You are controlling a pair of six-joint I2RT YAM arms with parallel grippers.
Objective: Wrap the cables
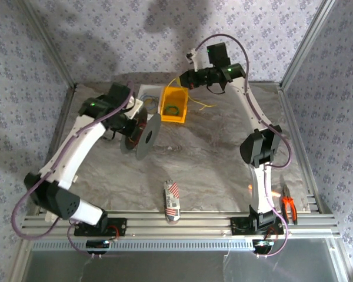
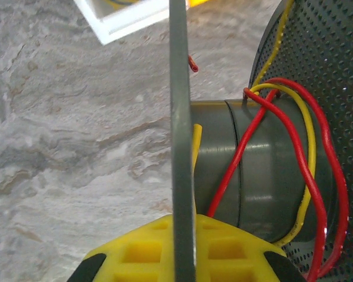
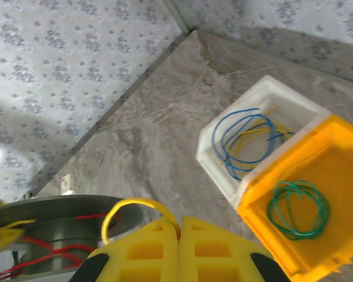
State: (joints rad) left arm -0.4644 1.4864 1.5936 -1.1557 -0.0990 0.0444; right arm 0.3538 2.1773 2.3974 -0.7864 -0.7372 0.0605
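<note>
A black spool hangs on edge above the left middle of the table, and my left gripper is shut on it. In the left wrist view the gripper clamps the spool's thin flange, and red and yellow wire lies wound on the grey core. My right gripper hovers above the yellow bin, shut on the yellow cable. In the right wrist view that cable arches out of the shut gripper toward the spool.
A white bin holds blue and yellow wire loops, and beside it a yellow bin holds a green coil. A red-and-white striped packet lies near the front edge. Orange-handled pliers rest at the right front.
</note>
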